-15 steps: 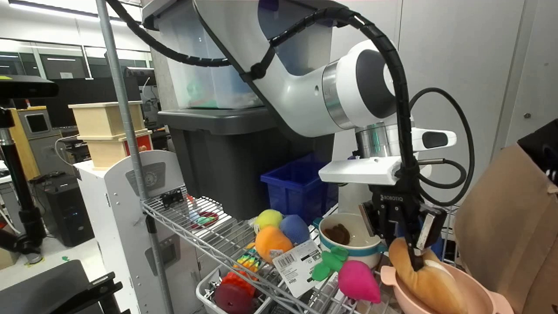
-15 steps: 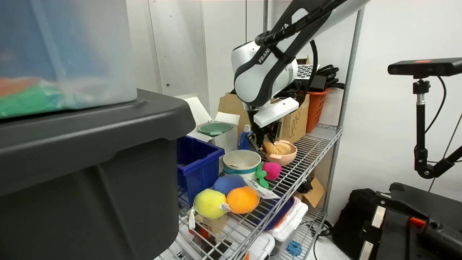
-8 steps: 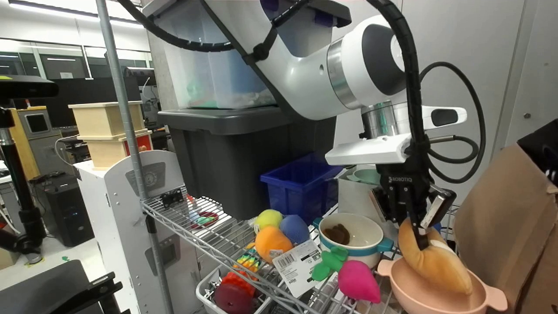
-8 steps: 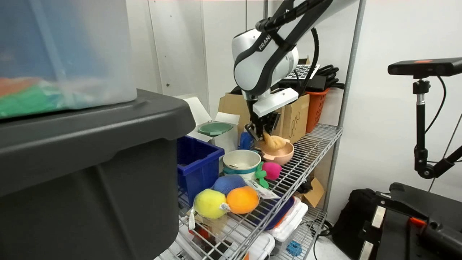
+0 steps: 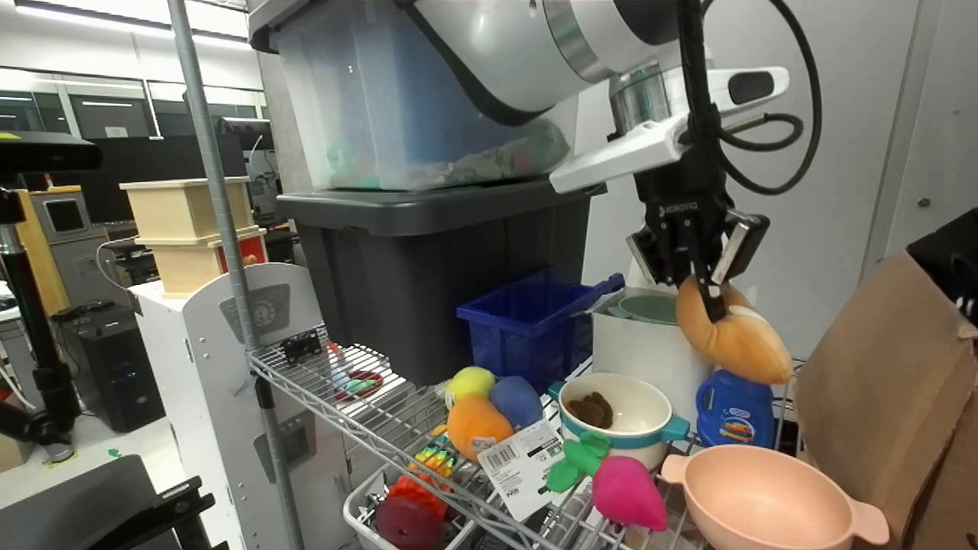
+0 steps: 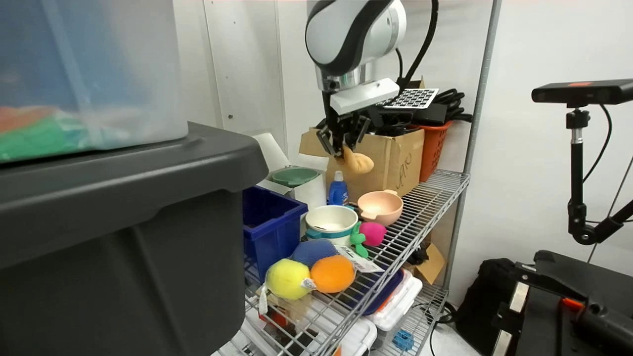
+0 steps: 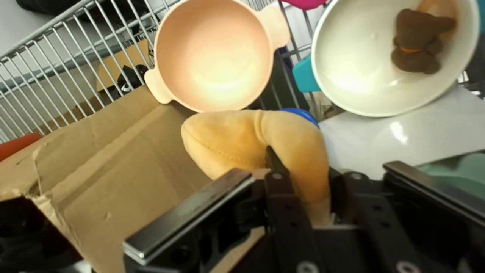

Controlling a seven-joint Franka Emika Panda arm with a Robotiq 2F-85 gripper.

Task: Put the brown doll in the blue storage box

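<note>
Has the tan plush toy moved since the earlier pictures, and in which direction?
Yes, upward: in an exterior view, the tan plush toy now hangs clearly higher than the white-and-teal pot, which has not moved.

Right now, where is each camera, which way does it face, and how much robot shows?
Exterior view: apart from the arm, looking across the wire shelf at the blue storage box; arm and tool show.
Exterior view: near the dark grey tote, facing the cardboard box; arm and tool show.
Wrist view: mounted on the arm, looking down past the tool at the pink bowl; the tool shows.
Both exterior views share the blue storage box and the tan plush toy.
</note>
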